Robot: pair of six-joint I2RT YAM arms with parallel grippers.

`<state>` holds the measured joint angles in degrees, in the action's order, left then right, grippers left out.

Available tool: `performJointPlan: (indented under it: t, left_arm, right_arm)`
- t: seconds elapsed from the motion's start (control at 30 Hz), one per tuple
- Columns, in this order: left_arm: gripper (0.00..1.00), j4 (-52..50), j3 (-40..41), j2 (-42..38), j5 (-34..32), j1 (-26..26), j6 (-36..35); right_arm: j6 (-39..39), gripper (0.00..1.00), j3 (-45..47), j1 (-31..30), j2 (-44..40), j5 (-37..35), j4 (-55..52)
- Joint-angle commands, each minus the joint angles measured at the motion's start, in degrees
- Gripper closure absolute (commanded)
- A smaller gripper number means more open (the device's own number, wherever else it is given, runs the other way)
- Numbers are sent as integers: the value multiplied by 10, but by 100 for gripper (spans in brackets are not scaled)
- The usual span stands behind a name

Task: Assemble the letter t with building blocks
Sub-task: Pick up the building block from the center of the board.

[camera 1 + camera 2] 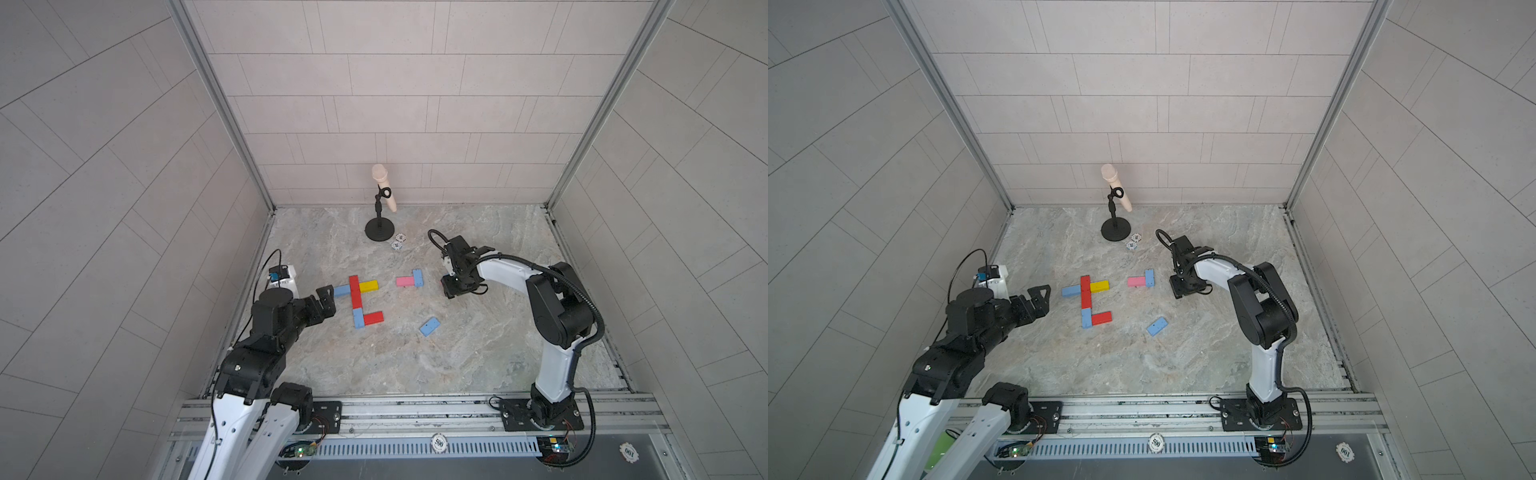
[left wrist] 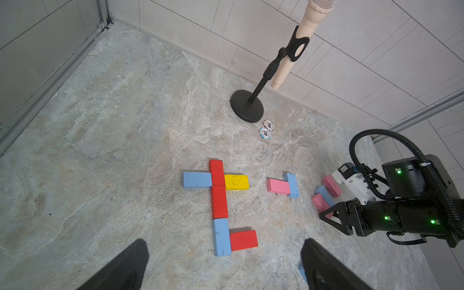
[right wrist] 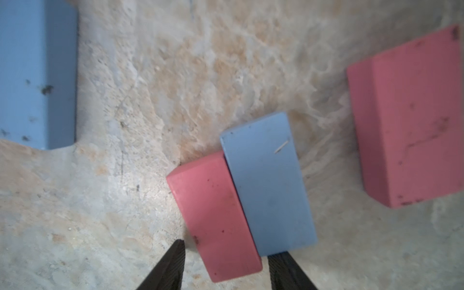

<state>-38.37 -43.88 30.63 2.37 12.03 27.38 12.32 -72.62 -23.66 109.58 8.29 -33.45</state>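
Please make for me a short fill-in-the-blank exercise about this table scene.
1. The yellow block touches a ___ block.
2. Beside the stand's base lie ___ poker chips.
3. The left gripper holds nothing and is ___.
Missing words: red; two; open.

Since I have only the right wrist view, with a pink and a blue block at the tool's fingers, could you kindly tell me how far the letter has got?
Observer: In both top views a red stem has a crossbar: a blue crossbar block on one side, the yellow block on the other.
Operator: What follows the stem toward the robot?
Observer: A lower blue block continues it, with a red foot block jutting sideways.
Operator: Where is the left tool?
Observer: The left tool hangs open beside the blue crossbar block, holding nothing.
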Motion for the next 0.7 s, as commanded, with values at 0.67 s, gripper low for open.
performJointPlan:
  t: [0.67]
  left_arm:
    - [0, -8, 6, 2, -11, 1, -2]
  right_arm:
    - [-8, 64, -60, -1, 49, -11, -47]
